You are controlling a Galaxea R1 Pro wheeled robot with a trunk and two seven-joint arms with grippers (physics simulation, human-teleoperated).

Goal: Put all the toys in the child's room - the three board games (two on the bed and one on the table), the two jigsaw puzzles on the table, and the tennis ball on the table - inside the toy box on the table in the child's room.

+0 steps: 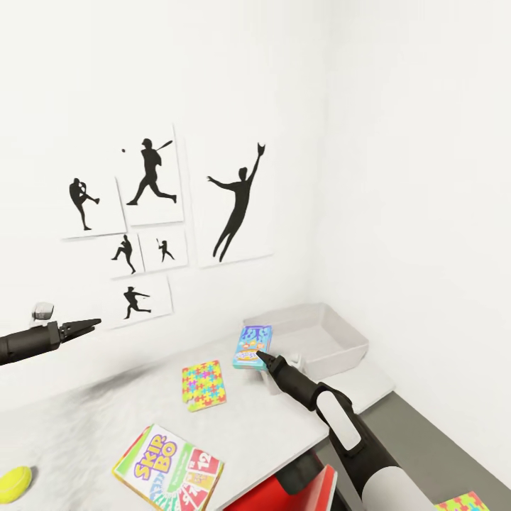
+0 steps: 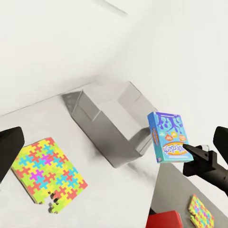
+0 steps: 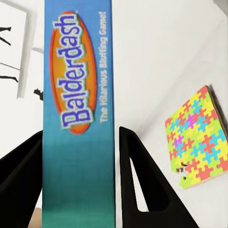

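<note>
- Nearest the robot, at the front edge of the worktop (image 1: 85, 433), lie the SKIP-BO box (image 1: 169, 469) and, off toward the left corner, the tennis ball (image 1: 14, 483); both wait their turn, as I judge it.
- A little farther in, one jigsaw puzzle (image 1: 204, 385) lies flat on the worktop; a second puzzle (image 2: 202, 211) shows lower down, past the worktop's edge, and I cannot tell what it rests on.
- The step in hand looks like carrying the blue board game (image 1: 253, 347) to the toy box (image 1: 333, 328). The right end effector (image 1: 260, 353) is clenched on the game's narrow edge, a finger (image 3: 137, 180) on either side, holding it upright in the air just beside the toy box's near wall.
- The next move, by my reckoning, calls for bringing the game over the rim, above the open floor of the toy box, tilting it flatter, and only then letting go, so that it does not catch on the sloping wall.
- The left end effector (image 1: 86, 326) hangs above the worktop's far left part, well apart from everything, holding nothing; its fingers look nearly together in the head view, spread in its own wrist view, so I cannot tell.
</note>
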